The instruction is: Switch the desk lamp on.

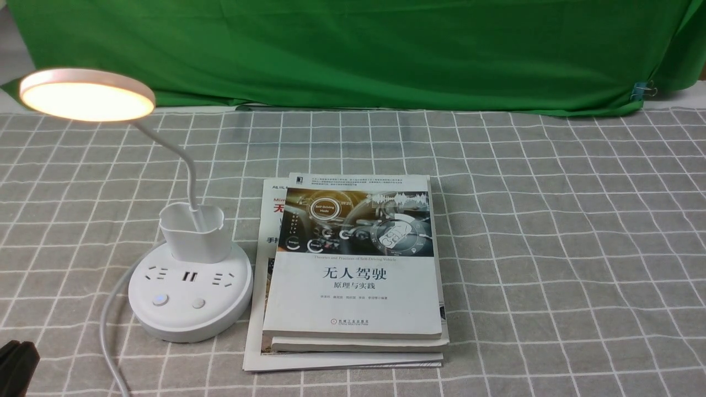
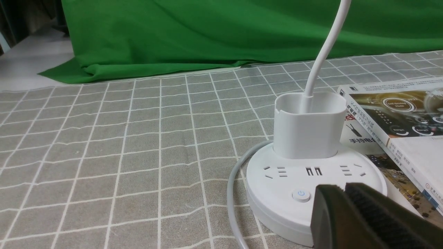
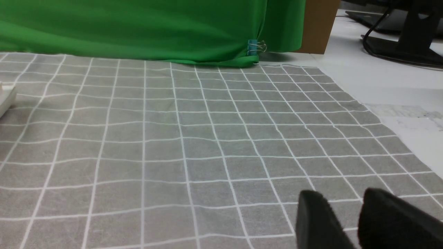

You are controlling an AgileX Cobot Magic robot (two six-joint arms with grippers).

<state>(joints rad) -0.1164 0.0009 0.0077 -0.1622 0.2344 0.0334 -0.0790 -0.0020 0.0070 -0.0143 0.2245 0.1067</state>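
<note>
The desk lamp stands at the left of the checked cloth. Its round disc head [image 1: 86, 95] glows warm white on a thin bent neck [image 1: 185, 160] that rises from a small cup [image 1: 196, 232]. On the round base [image 1: 190, 298] are sockets and two buttons; the left button [image 1: 160, 300] shows a blue light. My left gripper [image 1: 16, 364] sits at the near left corner, apart from the base. In the left wrist view this left gripper [image 2: 341, 186] is shut on nothing, in front of the base [image 2: 277, 180] beside the blue-lit button [image 2: 300, 195]. My right gripper [image 3: 342, 193] hangs open over bare cloth.
A stack of books [image 1: 353, 264] lies right beside the lamp's base. The lamp's grey cord [image 1: 110, 325] curves off the near left edge. A green backdrop [image 1: 353, 49] hangs behind, held by a clip [image 1: 642, 90].
</note>
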